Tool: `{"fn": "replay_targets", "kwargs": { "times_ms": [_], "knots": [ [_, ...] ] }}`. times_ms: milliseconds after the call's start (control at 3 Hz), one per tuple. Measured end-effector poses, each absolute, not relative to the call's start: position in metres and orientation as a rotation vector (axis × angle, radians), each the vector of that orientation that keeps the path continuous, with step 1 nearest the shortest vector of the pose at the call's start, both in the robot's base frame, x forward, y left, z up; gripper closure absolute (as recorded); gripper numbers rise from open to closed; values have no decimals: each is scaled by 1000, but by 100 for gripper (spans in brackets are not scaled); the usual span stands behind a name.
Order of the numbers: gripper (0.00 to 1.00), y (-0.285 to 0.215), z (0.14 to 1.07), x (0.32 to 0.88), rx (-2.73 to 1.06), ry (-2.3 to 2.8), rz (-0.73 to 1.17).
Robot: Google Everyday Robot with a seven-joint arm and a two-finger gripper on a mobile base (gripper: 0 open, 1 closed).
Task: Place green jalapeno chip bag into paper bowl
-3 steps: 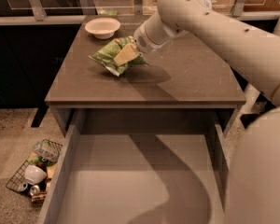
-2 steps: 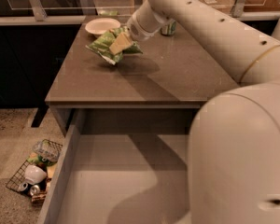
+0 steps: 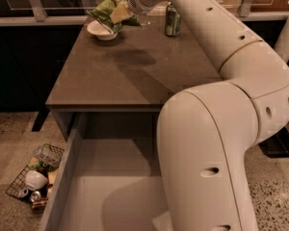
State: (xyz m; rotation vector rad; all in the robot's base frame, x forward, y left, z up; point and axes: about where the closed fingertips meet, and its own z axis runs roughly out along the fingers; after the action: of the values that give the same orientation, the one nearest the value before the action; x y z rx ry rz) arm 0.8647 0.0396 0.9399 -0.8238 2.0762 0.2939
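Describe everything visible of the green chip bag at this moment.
The crinkly bright-green chip bag with pale markings is crumpled and tilted, held in the claw at the far left of the grey-brown table, above the small off-white paper bowl. Its lower edge overlaps the bowl's rim; contact cannot be told.

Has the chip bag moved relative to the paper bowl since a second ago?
Yes. The green jalapeno chip bag, held in the pincer, moved from in front of the paper bowl to over it, toward the table's far edge.
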Motion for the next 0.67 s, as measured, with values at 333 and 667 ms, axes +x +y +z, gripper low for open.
{"fn": "replay_targets", "kwargs": {
  "times_ms": [333, 667],
  "knots": [
    [100, 40, 940, 865, -824, 2076, 294],
    [100, 47, 934, 871, -817, 2068, 278]
  ]
}}
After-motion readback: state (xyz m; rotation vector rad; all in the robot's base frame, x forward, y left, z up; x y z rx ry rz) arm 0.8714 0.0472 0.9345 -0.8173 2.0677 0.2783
